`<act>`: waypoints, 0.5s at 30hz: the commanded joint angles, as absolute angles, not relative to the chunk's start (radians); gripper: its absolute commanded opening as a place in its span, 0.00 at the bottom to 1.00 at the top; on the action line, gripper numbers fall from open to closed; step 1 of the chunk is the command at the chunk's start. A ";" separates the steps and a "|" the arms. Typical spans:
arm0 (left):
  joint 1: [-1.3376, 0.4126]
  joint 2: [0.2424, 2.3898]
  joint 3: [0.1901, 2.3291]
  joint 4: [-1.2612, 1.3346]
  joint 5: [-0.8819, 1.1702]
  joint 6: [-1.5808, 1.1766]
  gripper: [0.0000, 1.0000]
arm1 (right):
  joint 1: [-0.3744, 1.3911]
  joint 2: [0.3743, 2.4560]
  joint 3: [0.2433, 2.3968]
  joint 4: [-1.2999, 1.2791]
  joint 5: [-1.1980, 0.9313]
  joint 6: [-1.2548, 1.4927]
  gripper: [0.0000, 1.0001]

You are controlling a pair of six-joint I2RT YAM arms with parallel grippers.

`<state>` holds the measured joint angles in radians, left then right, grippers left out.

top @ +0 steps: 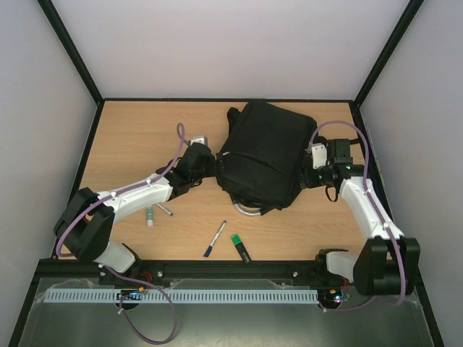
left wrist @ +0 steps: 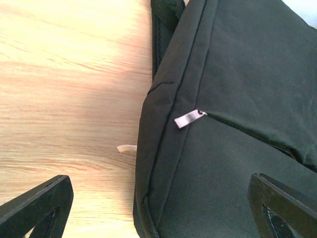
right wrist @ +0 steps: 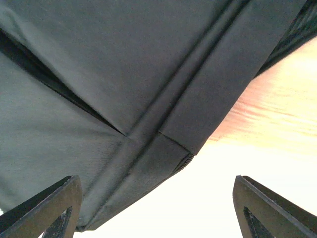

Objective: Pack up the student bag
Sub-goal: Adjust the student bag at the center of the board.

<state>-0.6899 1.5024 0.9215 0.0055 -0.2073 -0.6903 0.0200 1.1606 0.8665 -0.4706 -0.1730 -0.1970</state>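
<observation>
We see the student bag [top: 264,155] lying flat on the bench [top: 137,137], around the middle and slightly right, its silvery loop handle [top: 249,211] pointing toward the arms' bases. The left tool [left wrist: 158,181] is spread wide at the bag's left edge, one finger over bare wood and the other over black fabric, pinching nothing. A pale zipper pull [left wrist: 189,119] shows ahead of it, at the end of a zipper line. The right tool [right wrist: 156,181] is likewise spread at the bag's right side, a seamed corner of the bag ahead of its fingers, gripping nothing. Toward the near edge, apart from the bag, lie a blue-tipped pen [top: 215,239], a green-and-black marker [top: 240,248] and a white stick [top: 150,215].
</observation>
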 commanded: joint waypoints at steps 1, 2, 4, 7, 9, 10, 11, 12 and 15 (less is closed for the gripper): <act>-0.659 1.503 0.843 0.156 -0.196 -0.742 0.99 | 0.009 1.266 0.906 -0.475 -0.132 -0.176 0.83; -0.643 1.511 0.838 0.175 -0.181 -0.748 0.99 | 0.006 1.281 0.926 -0.479 -0.140 -0.174 0.83; -0.619 1.532 0.838 0.212 -0.139 -0.748 0.99 | 0.005 1.305 0.971 -0.484 -0.137 -0.162 0.83; -0.582 1.575 0.857 0.258 -0.070 -0.746 0.99 | -0.005 1.350 1.029 -0.477 -0.110 -0.128 0.87; -0.551 1.631 0.898 0.263 0.006 -0.742 0.99 | -0.020 1.401 1.064 -0.493 -0.121 -0.113 0.88; -0.539 1.664 0.926 0.256 0.050 -0.732 0.99 | -0.023 1.431 1.079 -0.501 -0.123 -0.110 0.88; -0.529 1.694 0.961 0.241 0.083 -0.719 0.99 | -0.026 1.462 1.092 -0.507 -0.126 -0.107 0.88; -0.522 1.722 0.990 0.232 0.111 -0.707 0.99 | -0.028 1.493 1.102 -0.509 -0.126 -0.106 0.88; -0.517 1.789 1.051 0.234 0.170 -0.670 0.98 | -0.040 1.569 1.123 -0.503 -0.125 -0.105 0.88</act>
